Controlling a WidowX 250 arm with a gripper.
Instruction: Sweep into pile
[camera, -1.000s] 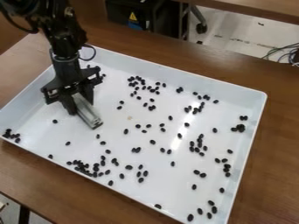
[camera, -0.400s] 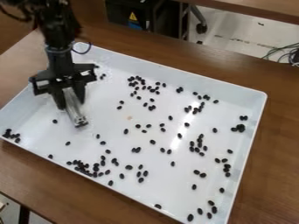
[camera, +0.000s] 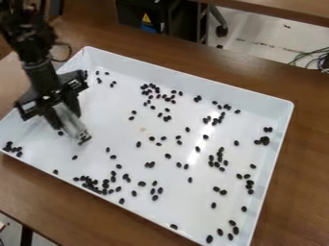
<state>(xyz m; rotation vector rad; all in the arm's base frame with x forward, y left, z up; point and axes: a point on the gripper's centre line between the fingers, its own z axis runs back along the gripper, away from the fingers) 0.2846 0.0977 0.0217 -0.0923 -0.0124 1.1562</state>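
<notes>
At the left side of the white tray, the gripper (camera: 61, 119) hangs over its floor, shut on a greyish, see-through sweeping tool (camera: 72, 125) that slants down to the right. The tool's dark lower end is near the tray surface. Black beans (camera: 96, 186) lie scattered over the tray, with a dense cluster along the front edge. One bean (camera: 60, 133) lies right beside the tool's left side. A small group of beans (camera: 12, 148) sits in the left corner. More beans (camera: 151, 88) are grouped toward the back.
Raised walls surround the white tray (camera: 193, 80), which stands on a brown wooden table (camera: 212, 65). Beans (camera: 263, 140) also lie by the right wall. Behind the table are a black box (camera: 151, 14) and cables (camera: 311, 57).
The gripper has moved left across the tray, carrying the tool with it. Beans near the back left corner have come into sight. The other beans look unmoved.
</notes>
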